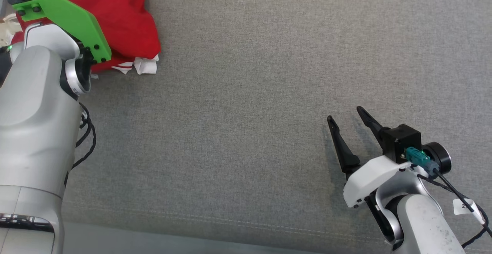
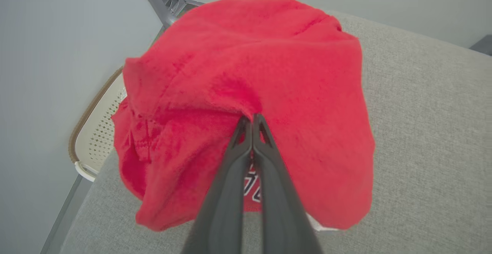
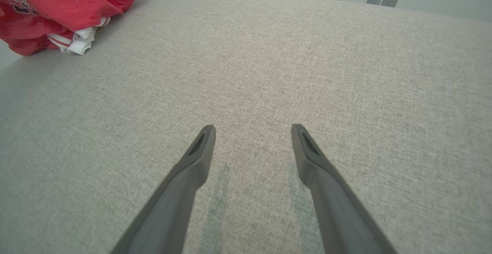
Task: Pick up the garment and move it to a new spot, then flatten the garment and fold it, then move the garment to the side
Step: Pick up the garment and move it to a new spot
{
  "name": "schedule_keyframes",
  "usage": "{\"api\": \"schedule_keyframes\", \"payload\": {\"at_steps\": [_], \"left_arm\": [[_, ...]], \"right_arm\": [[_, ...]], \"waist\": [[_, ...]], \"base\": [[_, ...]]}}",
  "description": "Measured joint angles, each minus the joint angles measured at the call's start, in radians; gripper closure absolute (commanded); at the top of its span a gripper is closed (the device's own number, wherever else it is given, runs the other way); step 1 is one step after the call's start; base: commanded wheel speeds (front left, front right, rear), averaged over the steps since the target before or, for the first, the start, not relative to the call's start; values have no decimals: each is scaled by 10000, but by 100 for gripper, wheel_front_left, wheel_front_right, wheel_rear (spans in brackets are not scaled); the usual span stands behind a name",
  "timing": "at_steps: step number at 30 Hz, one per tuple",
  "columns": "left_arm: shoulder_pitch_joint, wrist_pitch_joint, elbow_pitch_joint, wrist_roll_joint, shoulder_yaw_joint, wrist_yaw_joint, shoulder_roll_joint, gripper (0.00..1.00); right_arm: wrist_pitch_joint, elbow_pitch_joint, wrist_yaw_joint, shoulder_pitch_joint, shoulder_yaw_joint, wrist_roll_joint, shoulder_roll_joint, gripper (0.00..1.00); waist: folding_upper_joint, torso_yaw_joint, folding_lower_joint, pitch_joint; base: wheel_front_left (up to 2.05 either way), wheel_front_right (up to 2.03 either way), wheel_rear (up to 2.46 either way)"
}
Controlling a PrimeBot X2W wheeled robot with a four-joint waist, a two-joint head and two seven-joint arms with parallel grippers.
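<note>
The crumpled red fabric garment with white trim (image 1: 119, 19) lay at the far left corner of the grey fabric worktop (image 1: 269, 92). The left jaws were pinched on its top fold, and the right jaws stood wide and empty. A slow, straight lift seemed best, lest the thin fold slip.

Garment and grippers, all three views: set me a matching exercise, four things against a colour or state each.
Things:
1. garment
2. left gripper
3. right gripper
4. padded surface

Colours or states:
A. open, holding nothing
B. grey woven cloth
C. red, bunched up
D. shut on the red cloth

Pairs: 1-C, 2-D, 3-A, 4-B.
</note>
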Motion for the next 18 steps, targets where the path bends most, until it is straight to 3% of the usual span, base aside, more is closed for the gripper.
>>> {"api": "schedule_keyframes", "payload": {"at_steps": [9,18], "left_arm": [[-372,-803,-454,495,-548,-405,-75,100],[-862,-1149,-1480,625,-1210,-1122,-888,100]], "right_arm": [[-357,589,0,247,-2,506,-2,0],[-671,1032,0,658,-219,934,-8,0]], "waist": [[0,-70,0,-962],[0,-686,-1,-1932]], "base": [[0,0,0],[0,0,0]]}}
